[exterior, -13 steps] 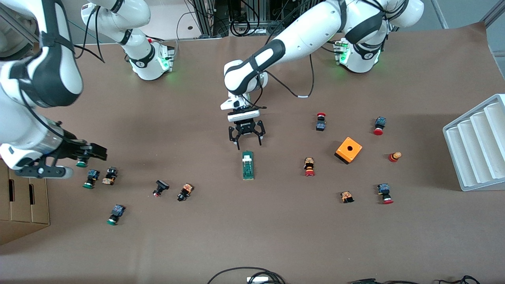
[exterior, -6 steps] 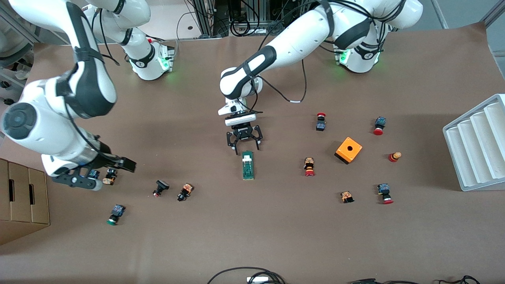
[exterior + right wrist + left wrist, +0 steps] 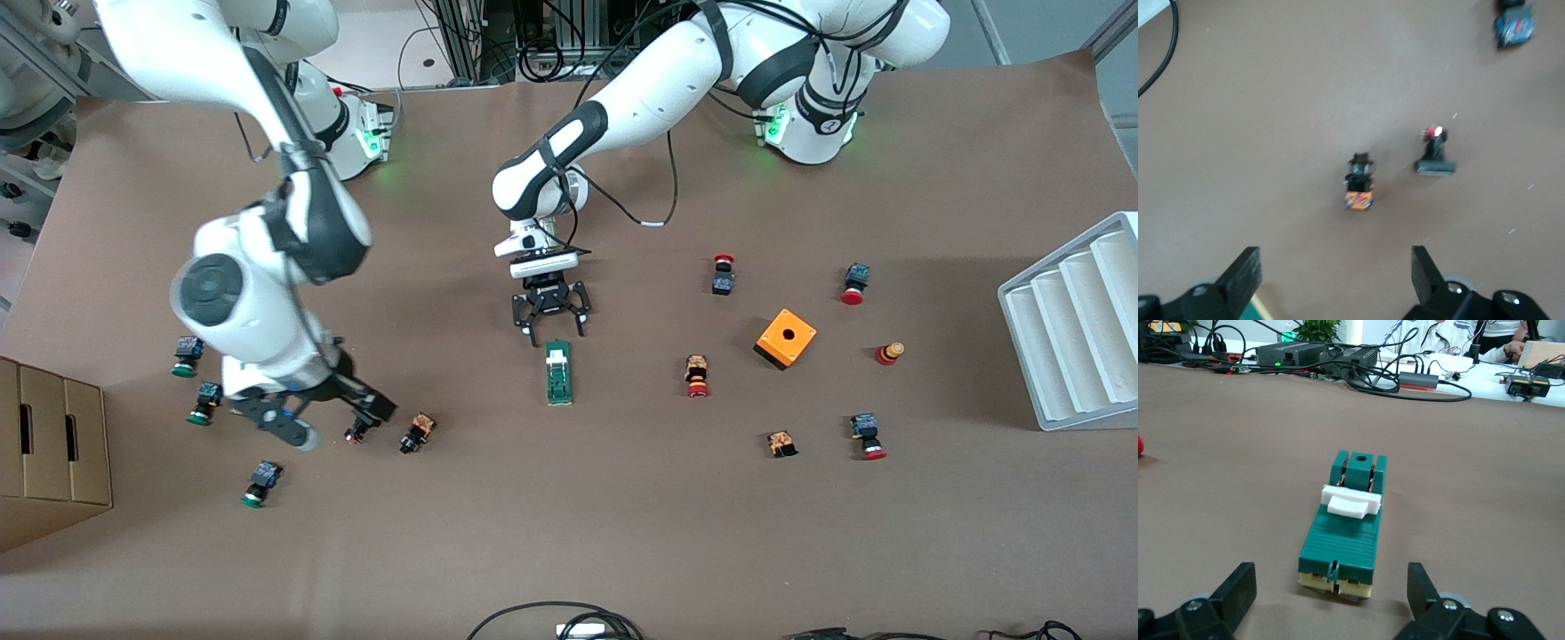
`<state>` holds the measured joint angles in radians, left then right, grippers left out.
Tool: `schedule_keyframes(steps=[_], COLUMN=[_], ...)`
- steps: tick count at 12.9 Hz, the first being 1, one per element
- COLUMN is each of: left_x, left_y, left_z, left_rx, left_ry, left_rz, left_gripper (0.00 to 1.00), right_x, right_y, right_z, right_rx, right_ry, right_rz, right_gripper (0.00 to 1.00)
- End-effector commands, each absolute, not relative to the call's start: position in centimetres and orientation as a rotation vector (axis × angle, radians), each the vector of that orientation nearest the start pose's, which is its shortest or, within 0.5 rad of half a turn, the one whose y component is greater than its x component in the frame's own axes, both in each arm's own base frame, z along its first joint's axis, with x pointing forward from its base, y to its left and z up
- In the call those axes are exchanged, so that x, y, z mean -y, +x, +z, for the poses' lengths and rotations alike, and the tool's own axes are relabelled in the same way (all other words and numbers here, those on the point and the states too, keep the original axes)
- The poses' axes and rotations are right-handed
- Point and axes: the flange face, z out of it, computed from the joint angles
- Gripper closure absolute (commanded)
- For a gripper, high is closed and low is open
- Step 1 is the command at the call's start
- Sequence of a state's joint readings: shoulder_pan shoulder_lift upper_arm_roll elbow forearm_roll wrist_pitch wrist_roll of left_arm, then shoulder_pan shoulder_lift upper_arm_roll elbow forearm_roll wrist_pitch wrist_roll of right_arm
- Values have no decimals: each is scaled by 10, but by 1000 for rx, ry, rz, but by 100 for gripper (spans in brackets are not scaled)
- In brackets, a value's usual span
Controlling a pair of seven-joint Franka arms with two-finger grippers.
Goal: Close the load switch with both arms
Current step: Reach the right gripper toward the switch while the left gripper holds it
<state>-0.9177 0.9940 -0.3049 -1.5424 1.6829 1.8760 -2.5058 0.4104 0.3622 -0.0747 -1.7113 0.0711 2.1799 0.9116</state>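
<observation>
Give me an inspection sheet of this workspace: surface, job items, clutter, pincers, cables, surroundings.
Surface: brown table, flat.
Job's things: load switch, a green bar with a white block, lies flat mid-table, untouched.
Clutter: orange box with a hole; red-capped button and other small buttons scattered toward both ends of the table.
Grippers: left pincer open, low at the switch's end, not gripping; right pincer open above two small buttons near the right arm's end.
Cables: black cable at the table edge nearest the front camera.
Surroundings: white ridged rack; cardboard box.
</observation>
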Motion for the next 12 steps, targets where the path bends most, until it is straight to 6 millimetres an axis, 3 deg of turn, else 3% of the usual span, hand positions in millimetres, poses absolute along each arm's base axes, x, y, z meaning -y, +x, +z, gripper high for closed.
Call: schedule_keyframes(steps=[1,4,10,12], left_x=[594,592,590,591], left_y=[320,318,309,309], left_z=[64,59,47,47], left_rx=[329,321,334,334], left_ry=[-2550,-2537,-2524,-2525], left_rz=[-1735,-1739,-1752,-1753], left_gripper=[0,0,0,0], right_x=[-271,-316,-423,-439], right_y=[625,610,558,542], right_z=[377,368,336,325], right_rx=[-1114,-1264,-1581,-1639], right_ry=[-2798,-2696,-2405,-2361], right_rz=[-102,-100,-38,-23], right_gripper=[0,0,0,0])
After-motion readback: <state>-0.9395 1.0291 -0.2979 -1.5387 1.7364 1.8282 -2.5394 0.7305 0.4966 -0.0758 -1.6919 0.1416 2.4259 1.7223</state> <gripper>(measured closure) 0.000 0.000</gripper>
